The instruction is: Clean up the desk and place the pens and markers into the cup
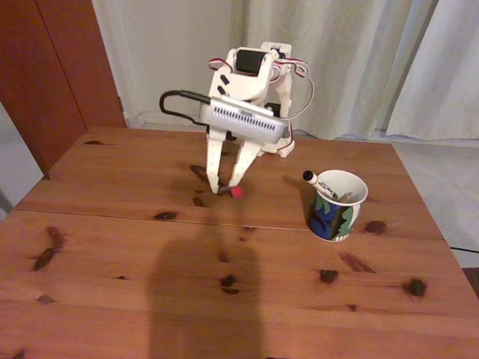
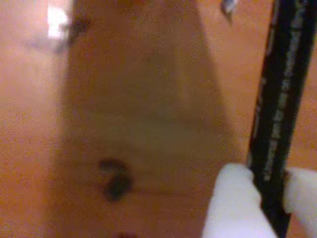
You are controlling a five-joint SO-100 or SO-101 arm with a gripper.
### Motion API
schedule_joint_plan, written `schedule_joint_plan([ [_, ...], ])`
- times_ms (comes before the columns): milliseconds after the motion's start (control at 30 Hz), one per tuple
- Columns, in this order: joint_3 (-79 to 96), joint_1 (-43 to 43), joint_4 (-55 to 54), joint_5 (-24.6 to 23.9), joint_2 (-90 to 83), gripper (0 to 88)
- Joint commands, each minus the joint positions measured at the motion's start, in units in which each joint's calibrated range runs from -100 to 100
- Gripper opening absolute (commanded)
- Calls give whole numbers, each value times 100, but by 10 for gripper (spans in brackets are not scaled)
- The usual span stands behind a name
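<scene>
Where jaws pinch: slim black red-tipped pen (image 2: 277, 99)

Dim and warm in the fixed view, a bit soft and grainy. Big dark shadow on the desk (image 1: 112, 247), near the front edge, stretching up toward the gripper (image 1: 227, 188). Small shadow left of the cup (image 1: 337, 206). Pale, flat light on the curtain (image 1: 352, 60) behind the cup. No strong glare there.

Very blurry in the wrist view. Orange all over, knots only dark smudges. Wide dark shadow band down the middle, left of the pen (image 2: 277, 99). Bright white glare spot at the top left corner. White fingers (image 2: 233, 203) fuzzy at the bottom, writing on the pen smeared but partly readable.
</scene>
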Motion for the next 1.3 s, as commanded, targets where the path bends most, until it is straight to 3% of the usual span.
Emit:
schedule_joint_plan([
  [0, -52, -76, -422, -114, -486, 5],
  [800, 137, -76, -749, -120, -527, 5],
  [1000, 1381, -156, -972, -120, -1570, 5],
  [1267, 4646, -566, -3166, -120, -3589, 5],
])
